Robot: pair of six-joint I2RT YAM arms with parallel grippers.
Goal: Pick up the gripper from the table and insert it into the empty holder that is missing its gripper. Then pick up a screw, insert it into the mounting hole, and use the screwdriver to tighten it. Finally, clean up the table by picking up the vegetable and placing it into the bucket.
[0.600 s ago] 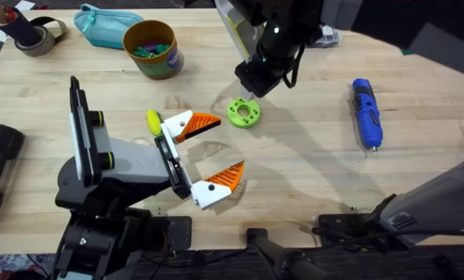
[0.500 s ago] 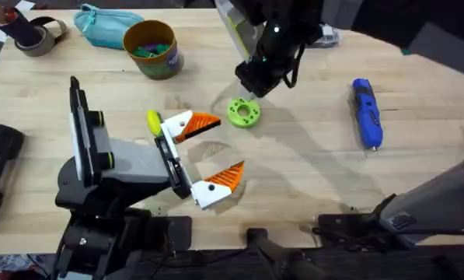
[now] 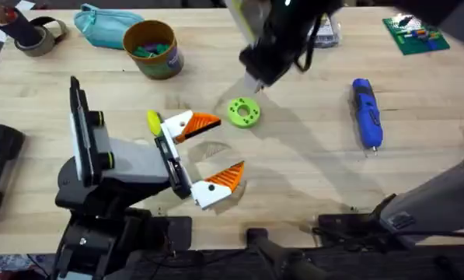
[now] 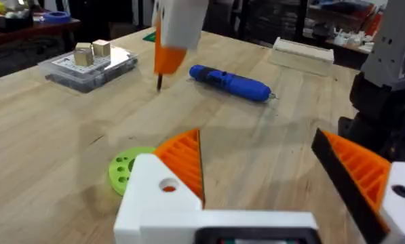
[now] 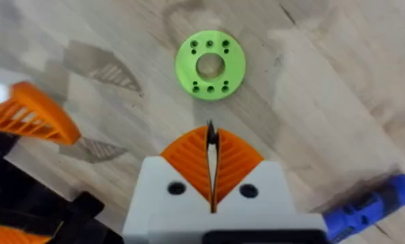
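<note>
The screw (image 5: 211,137) was pinched in my right gripper (image 5: 211,146), jaws clamped on it, rising well above the green disc (image 3: 243,112) near the desk's middle. My left gripper (image 4: 270,169) had its jaws apart. The screwdriver (image 3: 367,113) lay toward the right edge, the bucket (image 3: 151,48) by the far edge.

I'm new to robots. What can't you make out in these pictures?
Overhead: the bucket, contents too small to name.
Right wrist view: the screwdriver, cut off by the edge.
Right wrist view: the thin dark piece in the right pincer, mostly hidden between its pads.
</note>
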